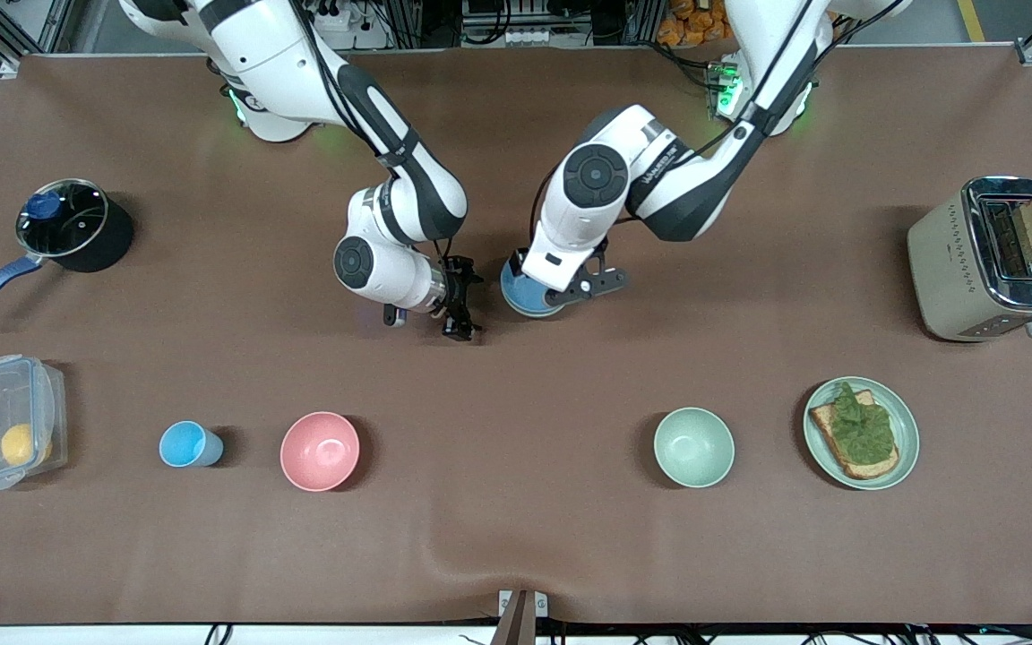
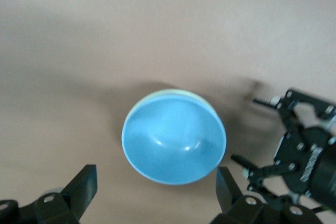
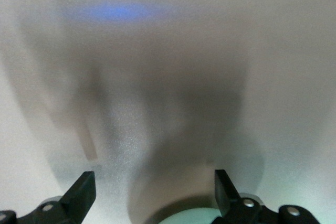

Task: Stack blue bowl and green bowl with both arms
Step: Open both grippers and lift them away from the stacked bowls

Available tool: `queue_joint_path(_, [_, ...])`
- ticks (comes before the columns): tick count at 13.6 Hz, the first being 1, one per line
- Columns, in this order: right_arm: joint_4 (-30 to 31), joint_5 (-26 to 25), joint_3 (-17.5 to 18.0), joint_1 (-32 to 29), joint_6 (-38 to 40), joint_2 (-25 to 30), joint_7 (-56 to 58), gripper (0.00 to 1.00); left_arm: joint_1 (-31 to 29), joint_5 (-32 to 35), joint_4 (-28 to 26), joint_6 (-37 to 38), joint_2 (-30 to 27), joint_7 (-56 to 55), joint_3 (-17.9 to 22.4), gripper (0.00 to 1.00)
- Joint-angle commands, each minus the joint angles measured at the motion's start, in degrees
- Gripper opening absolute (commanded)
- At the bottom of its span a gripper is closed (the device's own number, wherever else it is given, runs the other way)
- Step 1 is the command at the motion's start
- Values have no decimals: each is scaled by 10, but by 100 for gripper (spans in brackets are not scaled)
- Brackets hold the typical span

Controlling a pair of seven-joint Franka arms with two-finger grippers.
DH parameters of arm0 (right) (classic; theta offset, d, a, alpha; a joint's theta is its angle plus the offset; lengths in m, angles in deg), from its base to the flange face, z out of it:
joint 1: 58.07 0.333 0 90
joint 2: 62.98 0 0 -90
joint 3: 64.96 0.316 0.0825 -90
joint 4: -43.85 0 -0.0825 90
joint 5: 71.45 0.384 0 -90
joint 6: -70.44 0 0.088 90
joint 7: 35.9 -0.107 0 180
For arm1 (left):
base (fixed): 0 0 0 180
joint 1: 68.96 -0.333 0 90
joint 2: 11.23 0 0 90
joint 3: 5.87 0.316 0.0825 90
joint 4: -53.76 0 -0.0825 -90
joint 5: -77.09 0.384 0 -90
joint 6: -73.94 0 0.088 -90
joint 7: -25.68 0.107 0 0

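Hovering spread over one blue bowl (image 2: 174,136): left pincer (image 2: 155,195); right pincer (image 3: 152,195) likewise spread.

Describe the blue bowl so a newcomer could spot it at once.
Look mid-table, just under the left gripper. The blue bowl sits there nested in a green bowl, of which only a rim sliver shows. It is farther from the front camera than the pink bowl and lone green bowl.

both arms were glossy white with black joint bands and round black caps at the joints, black cables running along their links. grey lettering marked the left arm's forearm. green lights glowed at both bases. the left gripper (image 2: 155,195) and right gripper (image 3: 152,195) had black angular fingers (image 2: 84,184) with silver screws in their mounts.
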Motion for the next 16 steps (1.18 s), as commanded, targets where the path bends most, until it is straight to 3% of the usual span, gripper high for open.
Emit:
queue_joint_path(1, [17,6,-4,-4,15,35,-2,100,-49,21,45,40,-3,-6,-3,100])
queue_joint_path(2, [17,2,-9,-7,49,45,-2,100,-69,36,61,50,-3,-5,-3,100])
queue_joint_path(5, [11,-60,-72,-10,192,91,-3,100,-104,85,97,96,-3,0,-3,100])
queue_joint_path(8, [-5,-117,-121,-11,299,124,0,100,-123,125,103,111,-10,15,-4,100])
queue_joint_path(12, [-22,-171,-173,-12,377,155,2,100,-168,121,114,162,-52,112,-6,100])
queue_joint_path(16, [-93,-218,-230,-13,486,159,4,100,-223,103,110,231,-100,235,-8,100])
